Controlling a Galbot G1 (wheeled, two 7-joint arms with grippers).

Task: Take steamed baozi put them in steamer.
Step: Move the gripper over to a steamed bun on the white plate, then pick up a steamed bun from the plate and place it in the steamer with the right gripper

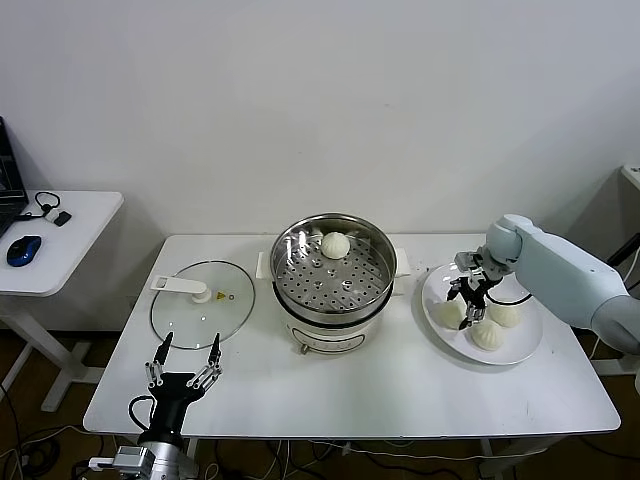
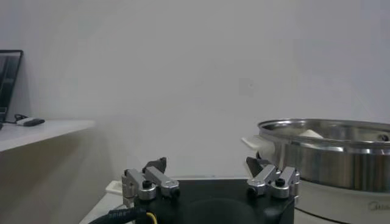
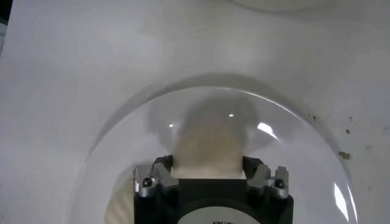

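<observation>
right gripper [image 1: 472, 296]: over the plate [image 1: 520, 348] at the desk's [image 1: 400, 400] right, jaws set on either side of a bun [image 3: 207, 149], contact unclear | two more buns [image 1: 490, 335] just beside it | steamer [image 1: 334, 272]: mid-desk, one bun [image 1: 335, 244] inside | left gripper [image 1: 184, 362]: near desk edge, jaws spread, holding nothing, glass lid [image 1: 203, 303] beyond

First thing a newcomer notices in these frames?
The shiny steamer at table centre, with one baozi already on its perforated floor. Next, the right gripper down over the white plate on the right, jaws around a second baozi. The left gripper waits open at the near edge by the glass lid.
</observation>
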